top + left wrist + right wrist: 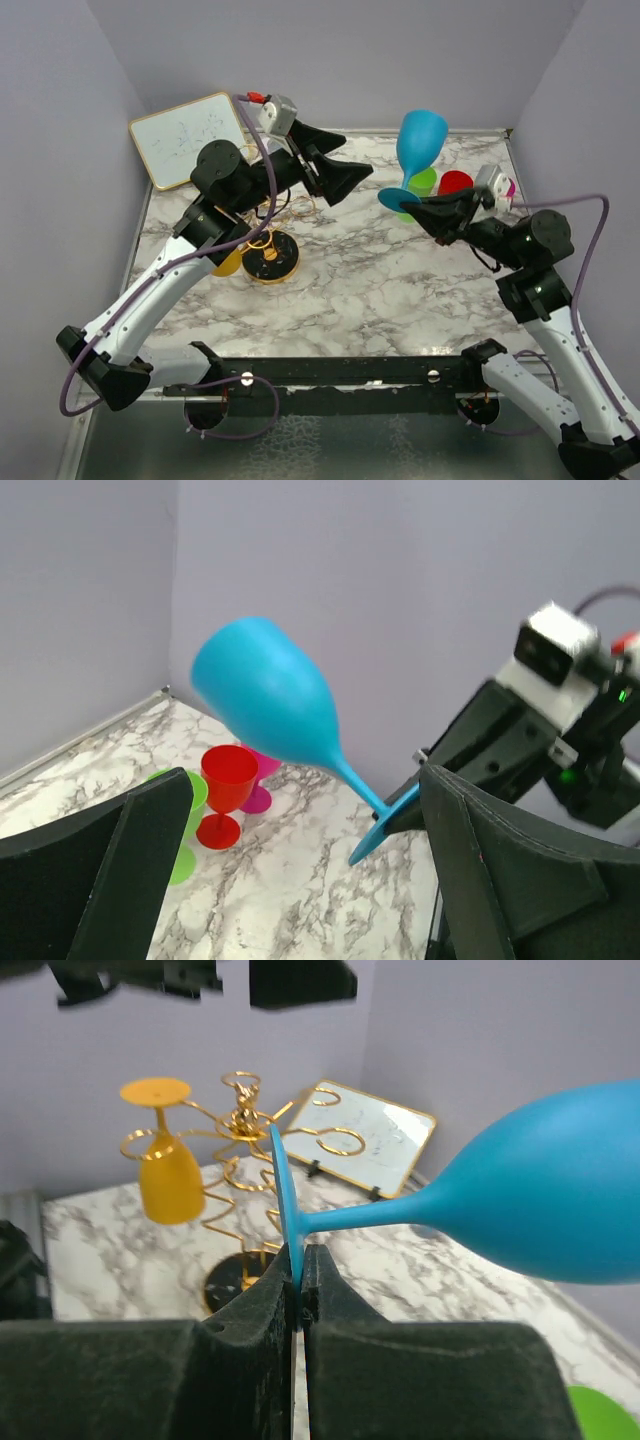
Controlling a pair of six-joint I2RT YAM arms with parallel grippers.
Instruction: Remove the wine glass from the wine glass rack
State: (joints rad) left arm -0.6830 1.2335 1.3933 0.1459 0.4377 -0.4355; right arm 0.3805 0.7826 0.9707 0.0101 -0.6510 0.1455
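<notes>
High rear overview, opposed wrist close-ups, common wine glass [421, 140]

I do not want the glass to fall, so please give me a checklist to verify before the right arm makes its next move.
1. The right gripper is shut on the foot of the blue wine glass: ok.
2. Grip is firm: cannot tell; only the thin foot is pinched, and the glass leans sideways.
3. The left gripper is open and apart from the glass: ok.
4. Glass is free of the wine glass rack: ok.
5. Room below to set it down: cannot tell; the green glass and the red glass stand close by.
</notes>
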